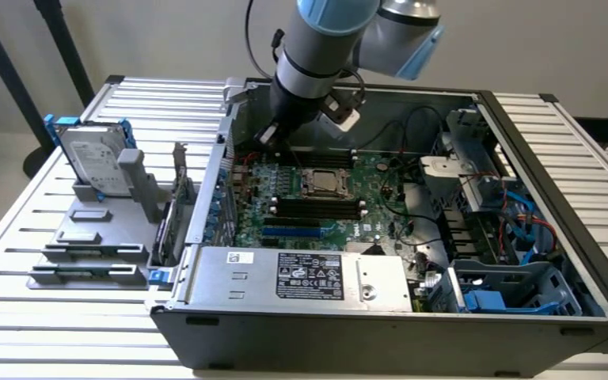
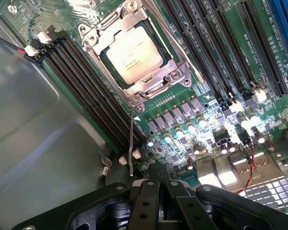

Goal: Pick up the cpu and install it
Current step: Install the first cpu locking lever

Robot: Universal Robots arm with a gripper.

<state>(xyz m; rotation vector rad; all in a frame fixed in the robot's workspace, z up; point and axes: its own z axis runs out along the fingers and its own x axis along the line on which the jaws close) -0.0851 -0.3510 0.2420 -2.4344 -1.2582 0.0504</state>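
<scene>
Cpu [image 2: 134,54] edges hidden under bracket [image 2: 176,76]; gripper [image 2: 155,175] closed, empty, base cut off.

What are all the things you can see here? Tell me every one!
table: one, silvery slats, under everything
computer case: one, dark grey, open, on the table
motherboard: one, green, inside the case
cpu: one, silver top, sitting in the socket on the motherboard
memory slots: several, black, beside the socket
power supply: one, silver, at the case's near side
hard drive: one, silver in a blue frame, standing on the table at the exterior view's left
holder blocks: several, grey, in front of the hard drive
robot arm: one, grey and light blue, reaching down into the case
end effector: one, black, shut, over the motherboard
</scene>
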